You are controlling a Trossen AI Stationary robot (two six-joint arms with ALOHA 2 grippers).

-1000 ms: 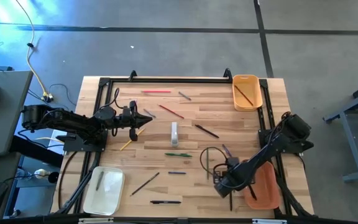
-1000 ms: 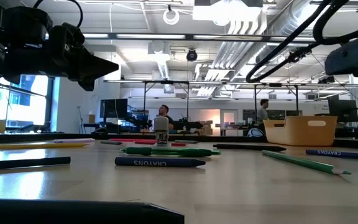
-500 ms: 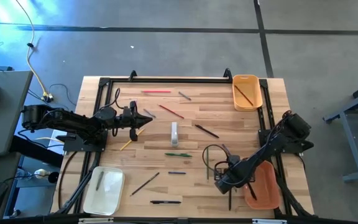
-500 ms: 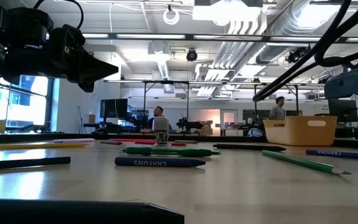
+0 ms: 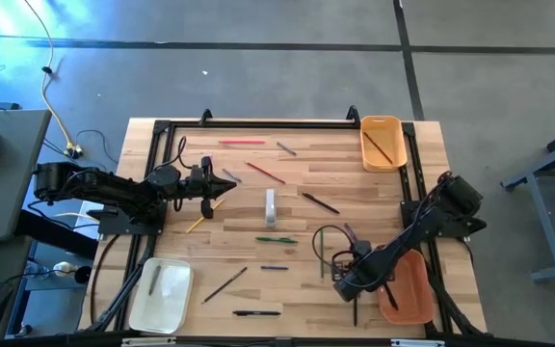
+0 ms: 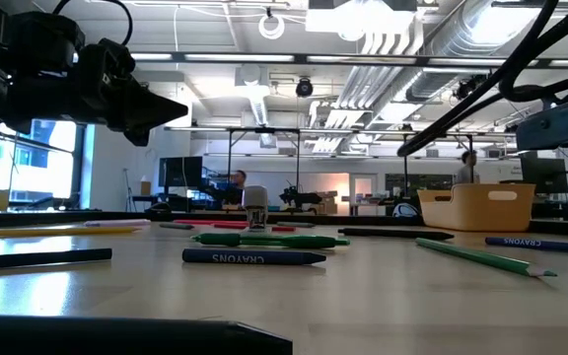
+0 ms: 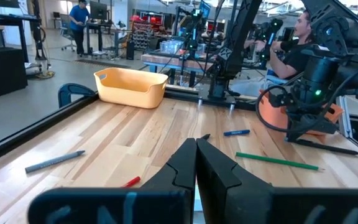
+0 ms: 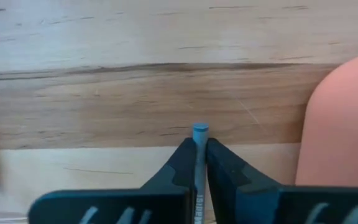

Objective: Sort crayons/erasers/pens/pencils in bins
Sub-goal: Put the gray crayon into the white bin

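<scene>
Pens and pencils scattered over a pale wooden table (image 5: 287, 207) with a black frame at its edges; grey concrete floor around it; beyond the far edge, an open workshop with ceiling pipes, desks, screens and a person (image 6: 467, 170) standing far off. Yellow-orange bin (image 5: 383, 143) at the far right corner with a dark stick inside; orange bin (image 5: 409, 289) at the near right edge; cream-white bin (image 5: 162, 294) at the near left corner with one stick inside. Green pencil (image 5: 276, 239) near the middle; red pencil (image 5: 242, 142) by the far edge; black pen (image 5: 256, 312) by the near edge. Right gripper (image 8: 196, 149) low over the wood, just beside the orange bin, fingers (image 8: 180, 163) pressed together on a slim black pen (image 8: 199, 134). Left gripper (image 5: 227, 187) raised over the left half of the table, fingers (image 7: 182, 163) fully together, nothing between them.
</scene>
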